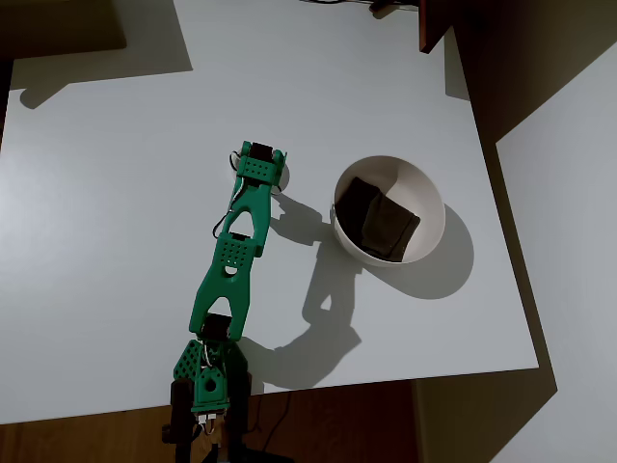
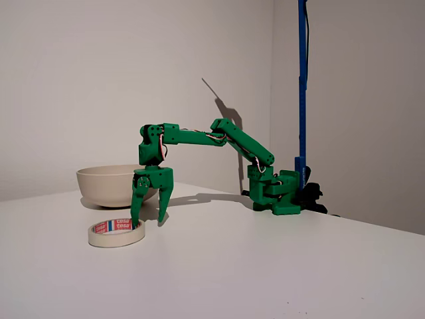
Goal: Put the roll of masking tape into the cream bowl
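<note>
- Your green tool is pointing straight down with its two fingers spread apart, one finger reaching into the hole of the roll of masking tape and the other hanging just outside the ring; nothing is being pinched.
- The roll of masking tape is lying flat on the white desk, near the front in the fixed view, apart from the cream bowl standing behind it.
- In the overhead view the arm is stretching up the picture from its base at the desk's lower edge, and the cream bowl is sitting just right of the wrist with a dark folded cloth lying inside it.
- The desk is showing as plain matte white, catching hard shadows of the arm and bowl.
- Bare pale walls are meeting in a corner behind the desk, and a blue pole is rising beside the arm's base.
- Brown flooring is showing around the desk in the overhead view.
</note>
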